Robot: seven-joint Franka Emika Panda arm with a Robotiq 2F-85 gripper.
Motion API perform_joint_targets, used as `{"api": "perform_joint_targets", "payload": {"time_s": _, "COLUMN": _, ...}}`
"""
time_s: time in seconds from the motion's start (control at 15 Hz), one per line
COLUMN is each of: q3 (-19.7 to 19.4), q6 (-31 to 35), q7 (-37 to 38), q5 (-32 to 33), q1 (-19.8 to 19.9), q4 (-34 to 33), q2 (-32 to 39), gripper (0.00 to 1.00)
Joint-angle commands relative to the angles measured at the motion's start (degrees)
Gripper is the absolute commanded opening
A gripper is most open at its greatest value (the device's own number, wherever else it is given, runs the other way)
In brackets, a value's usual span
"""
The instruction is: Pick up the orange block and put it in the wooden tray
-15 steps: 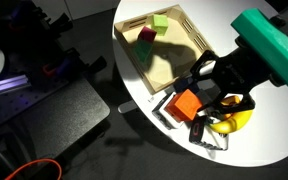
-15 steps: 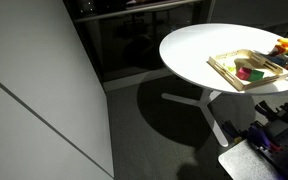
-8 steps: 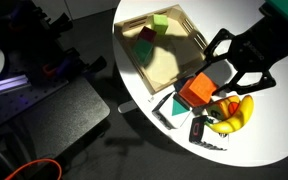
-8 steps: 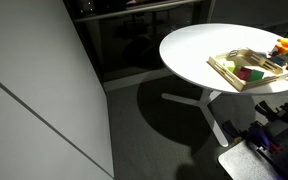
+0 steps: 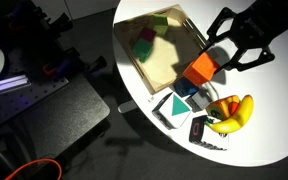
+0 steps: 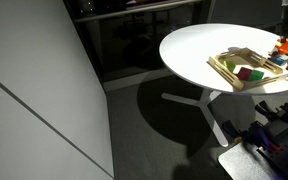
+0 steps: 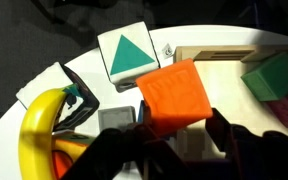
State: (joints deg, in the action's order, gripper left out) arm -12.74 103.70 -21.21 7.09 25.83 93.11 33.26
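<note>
My gripper (image 5: 210, 66) is shut on the orange block (image 5: 197, 71) and holds it in the air above the near edge of the wooden tray (image 5: 171, 62). In the wrist view the orange block (image 7: 174, 92) sits tilted between the dark fingers (image 7: 176, 136), with the tray (image 7: 224, 55) at the upper right. The tray also shows in an exterior view (image 6: 227, 68) at the right side of the round white table.
A green block (image 5: 160, 22) and a dark magenta block (image 5: 143, 45) lie in the tray. Beside the tray are a white block with a green triangle (image 5: 169, 105), a blue block (image 5: 189, 91), a banana (image 5: 231, 112) and a small black object (image 5: 200, 130).
The gripper has risen off the table with the orange block and moved from the clutter by the banana towards the tray.
</note>
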Motion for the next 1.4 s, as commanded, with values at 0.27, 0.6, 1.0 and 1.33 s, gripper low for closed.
{"api": "perform_joint_targets", "payload": {"time_s": 0.27, "q3": 0.8, "q6": 4.5, "q7": 8.4, "q5": -4.2, "q1": -2.3, "q4": -1.1, "q2": 1.2, "gripper": 0.32}}
{"api": "perform_joint_targets", "payload": {"time_s": 0.6, "q3": 0.5, "q6": 9.5, "q7": 13.4, "q5": -3.4, "q1": -4.9, "q4": -0.1, "q2": 2.0, "gripper": 0.83}}
{"api": "perform_joint_targets", "payload": {"time_s": 1.0, "q3": 1.0, "q6": 10.7, "q7": 13.3, "q5": -3.7, "q1": -6.0, "q4": 4.1, "q2": -0.9, "gripper": 1.00}}
{"api": "perform_joint_targets", "payload": {"time_s": 1.33, "q3": 1.4, "q6": 3.7, "q7": 8.4, "q5": -2.8, "q1": -6.2, "q4": 8.1, "q2": -5.1, "gripper": 1.00}}
